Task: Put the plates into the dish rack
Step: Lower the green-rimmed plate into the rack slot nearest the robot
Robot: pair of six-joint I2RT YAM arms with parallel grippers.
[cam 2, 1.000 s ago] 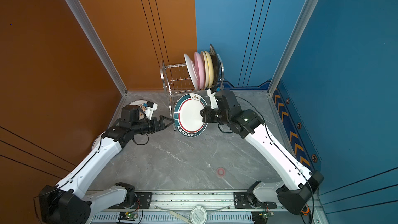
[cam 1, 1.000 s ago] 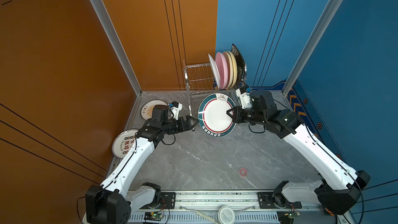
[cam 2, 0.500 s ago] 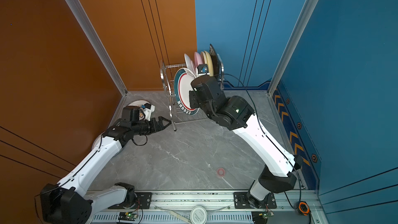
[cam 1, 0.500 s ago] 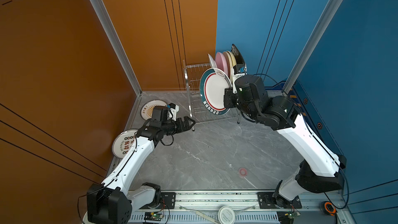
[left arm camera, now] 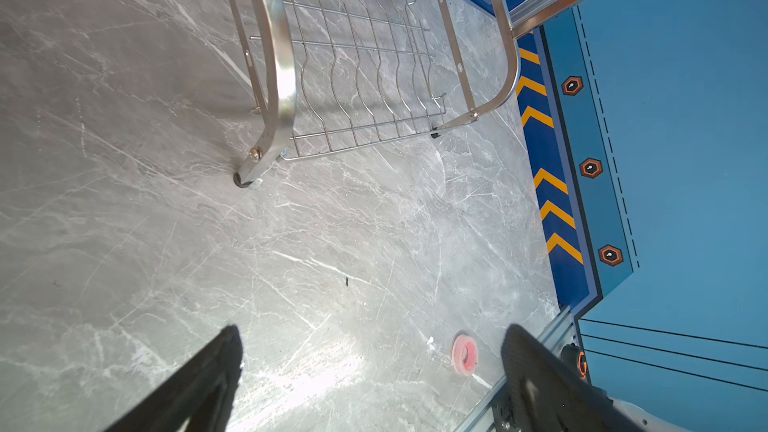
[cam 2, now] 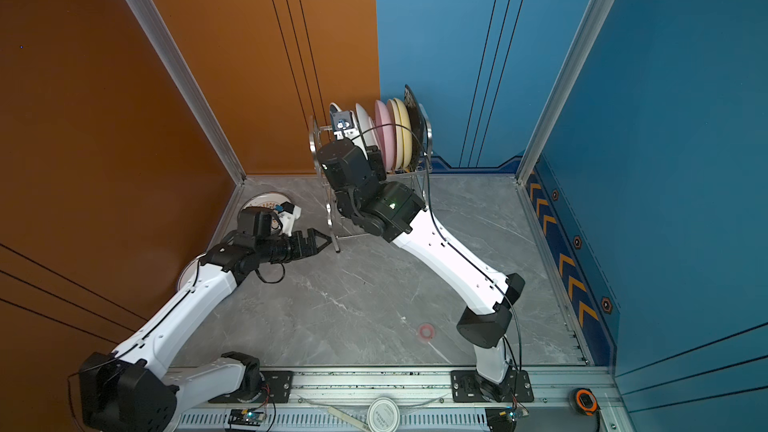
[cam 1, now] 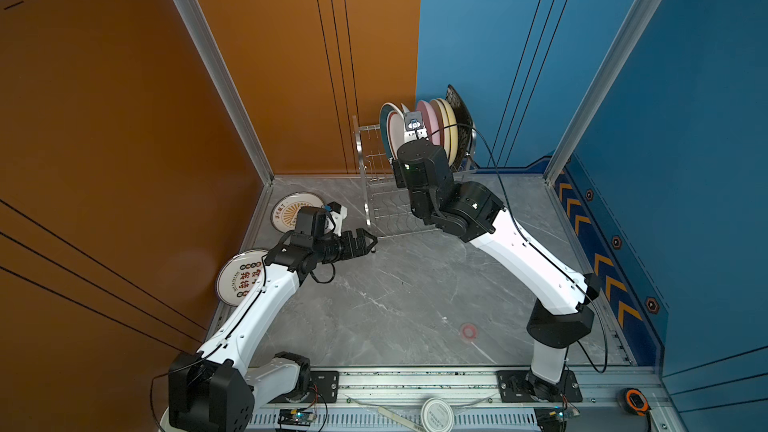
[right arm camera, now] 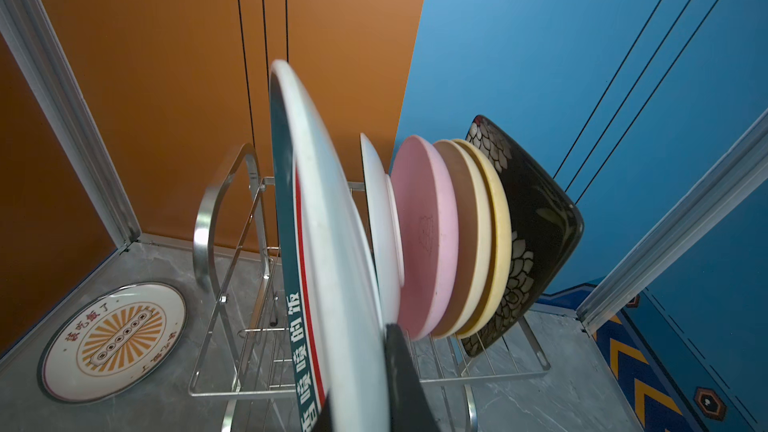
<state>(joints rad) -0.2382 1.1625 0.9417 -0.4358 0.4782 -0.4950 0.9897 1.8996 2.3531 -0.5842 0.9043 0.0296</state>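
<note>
Plates in the rack: a white plate [right arm camera: 380, 218], a pink plate [right arm camera: 424, 238], two cream-yellow plates [right arm camera: 482, 243] and a square black floral plate [right arm camera: 536, 218] stand on edge, side by side, in the right part of the upper tier.
Dish rack [cam 1: 365, 168]: at the far middle of the worktop [cam 1: 395, 297], in front of the corner where the orange and blue walls meet.
Held plate: a teal-rimmed plate [right arm camera: 328, 222], upright on edge over the upper tier, just left of the white plate. Whether its lower edge sits between the prongs cannot be told.
Right end effector [right arm camera: 361, 405]: pinching the near rim of the teal-rimmed plate, a finger on each face.
Left end effector [cam 1: 368, 243]: spread wide, holding nothing, well above the worktop just beside the rack's near left leg.
Plates on the worktop: two lie flat along the left edge. The sunburst-print plate [right arm camera: 112, 338] is far, near the rack. The red-print plate [cam 1: 239, 278] is nearer, partly under the left arm.
</note>
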